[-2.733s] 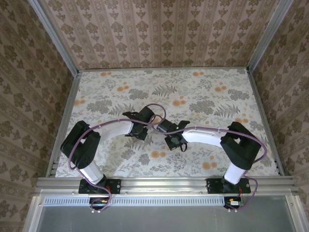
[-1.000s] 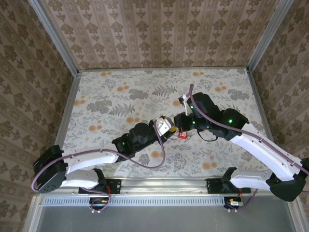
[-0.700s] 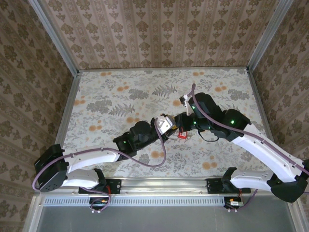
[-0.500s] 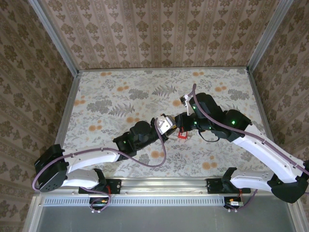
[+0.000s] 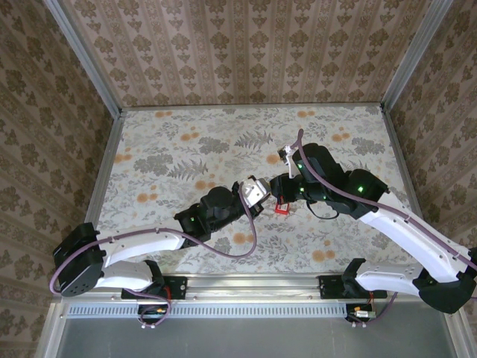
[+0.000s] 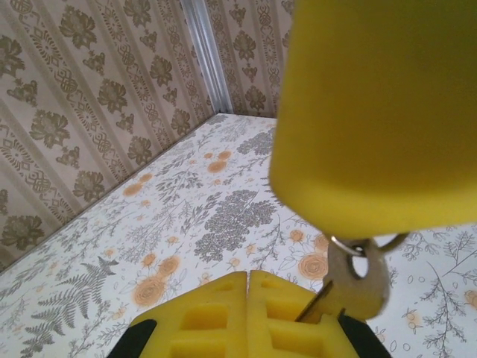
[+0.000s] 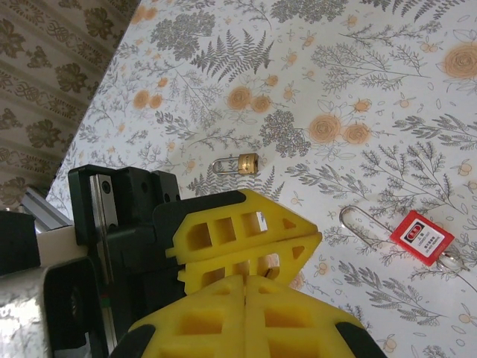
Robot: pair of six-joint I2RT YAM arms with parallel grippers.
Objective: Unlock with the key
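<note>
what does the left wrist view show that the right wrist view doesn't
Left wrist, not right wrist: a small silver metal key on a ring, close beside the shut left pincer. Right wrist, not left wrist: a small brass padlock and a square red plastic padlock, both lying on the floral-print table. Both: that table and yellow pincer fingers.

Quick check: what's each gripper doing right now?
Left gripper: closed, silver key at its fingertips; whether it grips it cannot be told.
Right gripper: closed; what it holds cannot be told.
</note>
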